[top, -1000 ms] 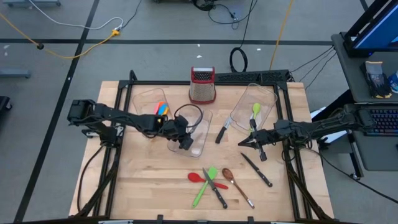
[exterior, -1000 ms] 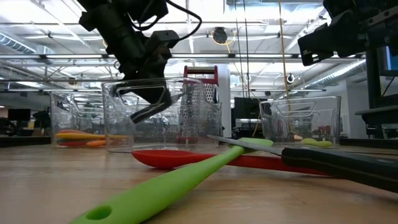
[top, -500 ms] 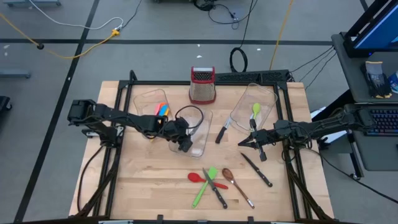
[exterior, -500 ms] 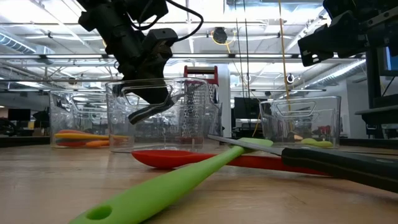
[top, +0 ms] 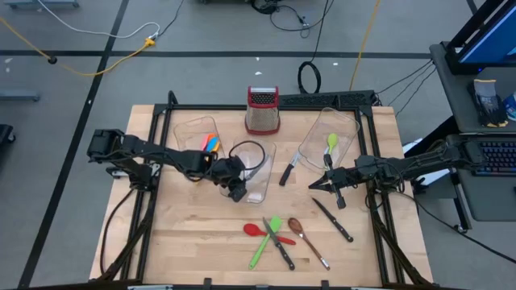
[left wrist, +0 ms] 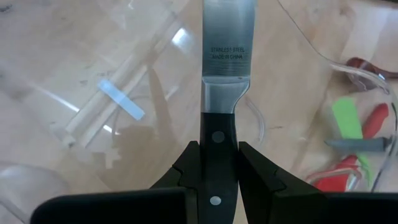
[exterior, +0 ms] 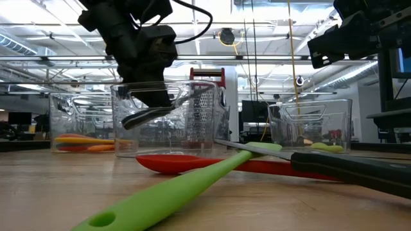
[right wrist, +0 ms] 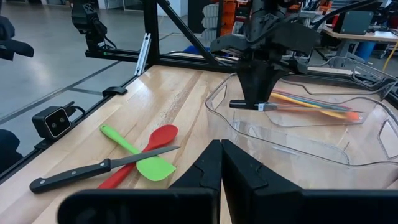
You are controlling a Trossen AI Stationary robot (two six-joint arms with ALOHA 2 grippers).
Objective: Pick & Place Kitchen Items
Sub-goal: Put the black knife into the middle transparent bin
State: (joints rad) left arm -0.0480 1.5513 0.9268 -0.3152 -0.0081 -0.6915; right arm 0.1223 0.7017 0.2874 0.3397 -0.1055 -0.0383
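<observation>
My left gripper (top: 235,186) is shut on a black-handled knife (left wrist: 225,74) at the near left corner of the middle clear bin (top: 256,171). In the low view the knife (exterior: 160,110) shows through the bin's wall, below the rim and above the floor. My right gripper (top: 314,186) hangs shut and empty beside the right bin (top: 343,129), which holds a green utensil (top: 331,144). On the table near the front lie a red spoon (top: 255,229), a green spatula (top: 265,241), a knife (top: 280,244), a brown spoon (top: 307,240) and another black-handled knife (top: 334,221). My left gripper pinches the knife's black handle (left wrist: 218,146) between its two fingers (left wrist: 189,169), just behind the steel bolster, on the handle's narrow edges. The fingers slant down from the table's left and the knife lies crosswise to them. It hangs clear, blade out ahead over the bin's floor.
The left bin (top: 190,129) holds orange and blue utensils (top: 210,142). A red-topped grater (top: 263,110) stands at the far edge. One more knife (top: 287,171) lies between the middle and right bins. Bare wood lies at the near left of the table.
My left gripper has rolled at the wrist while staying over the middle bin. The knife has turned with it and now lies closer to level inside the bin's walls.
</observation>
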